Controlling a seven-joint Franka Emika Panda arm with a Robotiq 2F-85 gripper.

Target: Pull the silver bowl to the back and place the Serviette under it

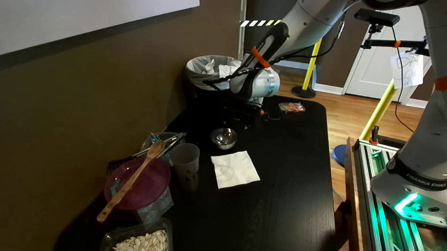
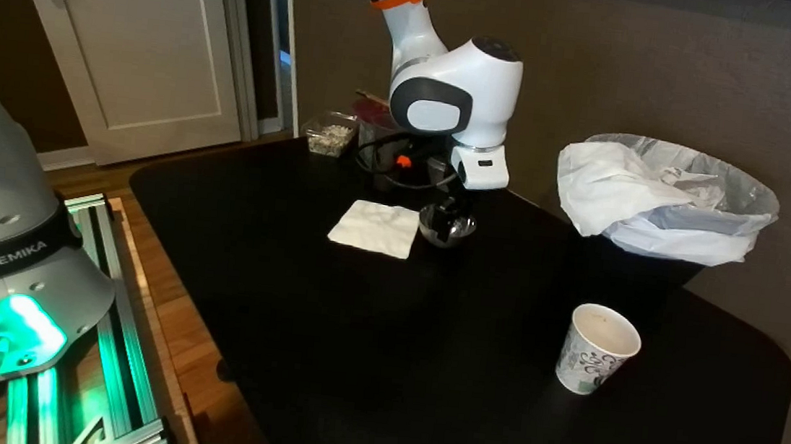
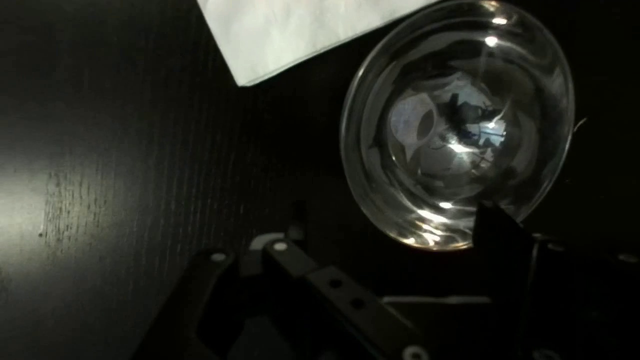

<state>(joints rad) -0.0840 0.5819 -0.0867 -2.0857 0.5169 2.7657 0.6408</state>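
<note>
Black wood-grained table (image 1: 280,214) under the black two-finger gripper (image 3: 391,223), whose jaws stand apart, holding nothing. Small round shiny silver bowl (image 3: 457,125) sits just ahead of the jaws; contact cannot be told. White square paper-like serviette (image 3: 300,30) lies flat farther ahead, just beside the bowl. Judgement: serviette not yet under bowl, placing remains; whether the pull is complete, unclear. Readable: "FRANKA EMIKA" on the white arm base (image 1: 420,196), well apart from the gripper.
</note>
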